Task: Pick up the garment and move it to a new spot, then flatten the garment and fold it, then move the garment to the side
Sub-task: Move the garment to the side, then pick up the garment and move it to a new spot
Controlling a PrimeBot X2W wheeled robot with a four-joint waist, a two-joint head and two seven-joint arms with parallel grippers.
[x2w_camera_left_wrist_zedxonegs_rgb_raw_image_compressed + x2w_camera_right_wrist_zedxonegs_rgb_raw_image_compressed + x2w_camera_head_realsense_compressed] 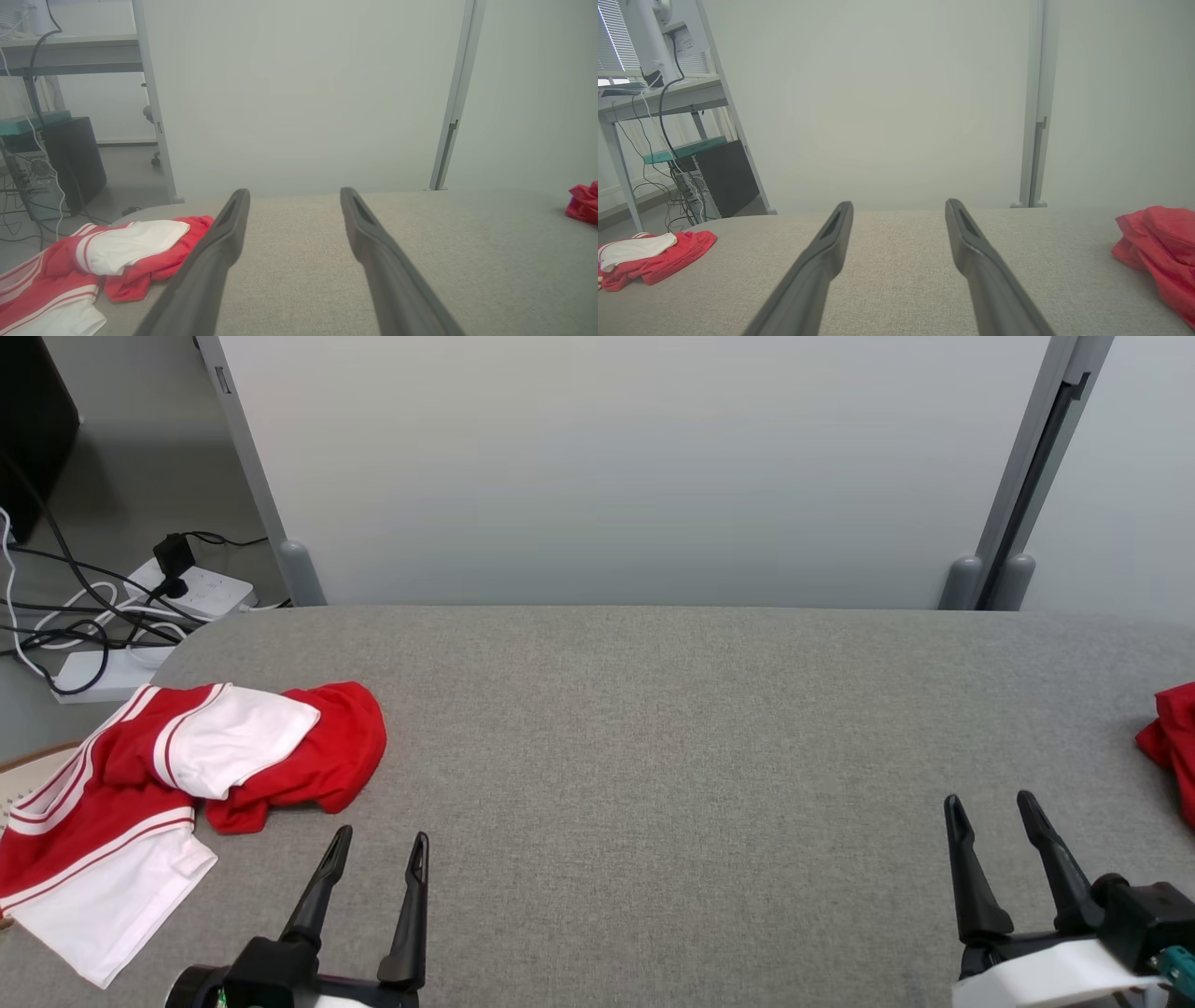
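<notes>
Crumpled red-and-white sports garment [280, 756] heaped at the left end of a grey fabric-covered table [653, 756], its white-trimmed part seemingly overhanging the left edge. Just beside it, left gripper [384, 835], long dark fingers spread wide, holding nothing. Well apart at the right, right gripper [988, 799], likewise spread and empty, near a second bunched red cloth [1172, 737]. Probably the first step, with pickup not yet begun. For a clean lift: reach left over the raised red fold, pinch deep into the bunch, rise straight, then carry toward the table's middle.
</notes>
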